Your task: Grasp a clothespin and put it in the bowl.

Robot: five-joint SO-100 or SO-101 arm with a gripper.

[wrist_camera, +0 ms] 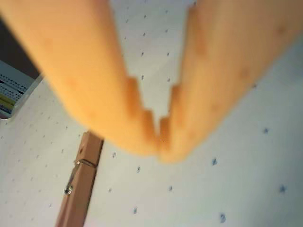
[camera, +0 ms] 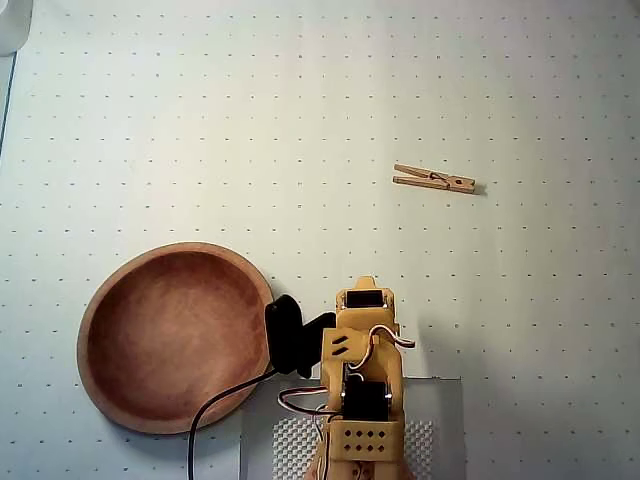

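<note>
Closest to the wrist camera, the orange gripper [wrist_camera: 160, 142] is seen blurred, its fingertips brought together and nothing held between them. Below it, toward 7 o'clock in that view, the wooden clothespin [wrist_camera: 80, 182] is laid flat on the dotted white mat [wrist_camera: 236, 189] (clear of the fingers). From overhead, the clothespin [camera: 434, 180] is found at about 1 o'clock from the folded arm [camera: 362, 380], and the reddish-brown wooden bowl [camera: 175, 335] is set at its 9 o'clock, empty.

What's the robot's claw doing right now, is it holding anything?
Gripper: closed, jaws meeting at the tips, holding nothing. The clothespin lies on the table beside it.
</note>
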